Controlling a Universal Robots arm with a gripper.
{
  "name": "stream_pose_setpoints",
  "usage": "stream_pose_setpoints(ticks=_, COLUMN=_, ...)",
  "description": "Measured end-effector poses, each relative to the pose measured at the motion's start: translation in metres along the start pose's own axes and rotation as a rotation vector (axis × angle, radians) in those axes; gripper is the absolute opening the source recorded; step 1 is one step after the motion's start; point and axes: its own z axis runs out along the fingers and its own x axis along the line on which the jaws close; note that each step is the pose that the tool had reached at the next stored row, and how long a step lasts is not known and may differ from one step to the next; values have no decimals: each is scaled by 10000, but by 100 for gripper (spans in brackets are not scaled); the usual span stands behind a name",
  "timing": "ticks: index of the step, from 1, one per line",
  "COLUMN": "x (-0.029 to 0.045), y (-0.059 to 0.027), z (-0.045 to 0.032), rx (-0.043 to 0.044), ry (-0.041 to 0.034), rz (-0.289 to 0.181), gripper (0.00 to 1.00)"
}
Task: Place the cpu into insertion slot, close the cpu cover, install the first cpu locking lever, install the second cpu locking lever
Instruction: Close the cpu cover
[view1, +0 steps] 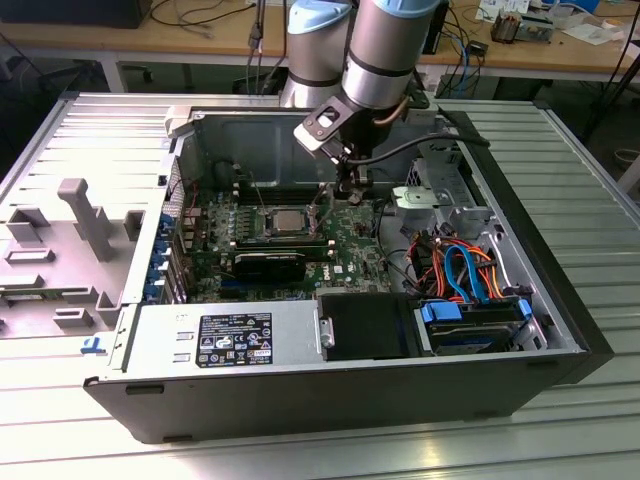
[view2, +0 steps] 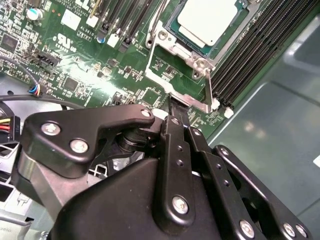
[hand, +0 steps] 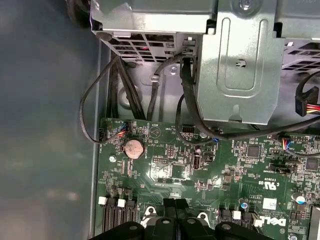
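Pincer (view2: 174, 105) pressed together, tips at silver locking lever by insertion slot (view2: 167, 80). Just beyond: cpu (view2: 207, 17) seated in slot, cpu cover (view2: 175, 47) down around it. Black memory slots (view2: 250, 55) alongside. Farther off, grey drive cage (view1: 430, 195) and coloured cables (view1: 455, 265).

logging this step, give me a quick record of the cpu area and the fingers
cpu: seated in the insertion slot
cpu cover: looks down, framing the cpu
gripper: fingers shut, tips at the locking lever's end above the motherboard
case: open, lying on its side
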Motion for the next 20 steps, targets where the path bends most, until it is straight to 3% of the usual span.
stream_pose_setpoints(ticks=10, x=-4, y=-81, z=8, rx=-6, ry=77, rz=-7, gripper=11)
stream_pose_setpoints(ticks=20, x=-4, y=-152, z=15, rx=-6, ry=78, rz=-7, gripper=11)
